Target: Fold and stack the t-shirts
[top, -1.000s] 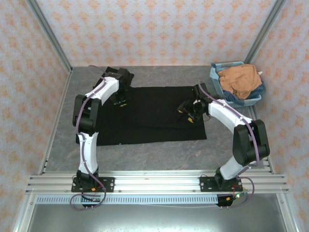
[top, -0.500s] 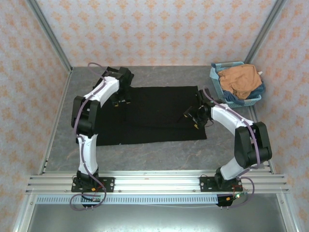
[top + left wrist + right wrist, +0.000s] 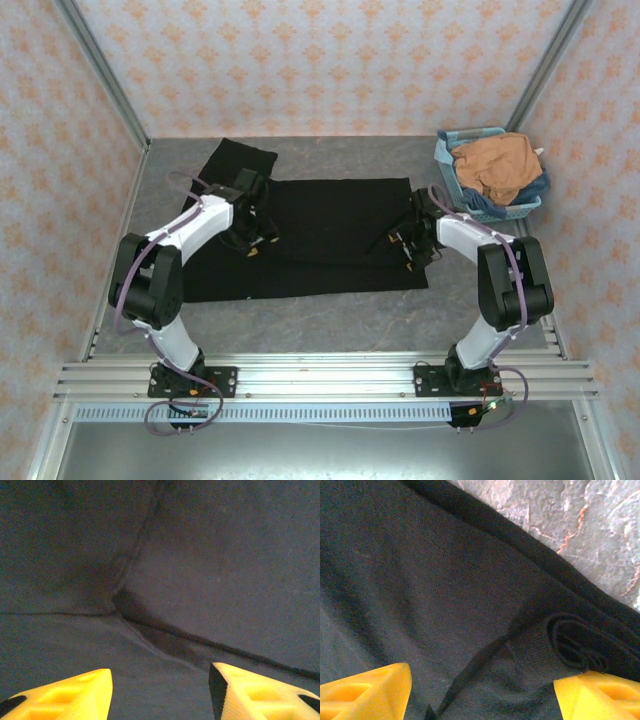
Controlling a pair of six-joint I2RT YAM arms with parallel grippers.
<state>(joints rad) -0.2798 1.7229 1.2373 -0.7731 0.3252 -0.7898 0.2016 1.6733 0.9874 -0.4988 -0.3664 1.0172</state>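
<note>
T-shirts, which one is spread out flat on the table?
The black t-shirt, spread on the table; the orange-tan t-shirt sits bunched in the light-blue basket.

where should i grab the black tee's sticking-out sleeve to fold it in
Grip the sleeve at its free far edge, where it ends on bare table. It lies flat, angled toward the far left corner, so come down from above on that far-left side with the left gripper, which is open over the black t-shirt nearby. One finger probably has to slide under the edge.
</note>
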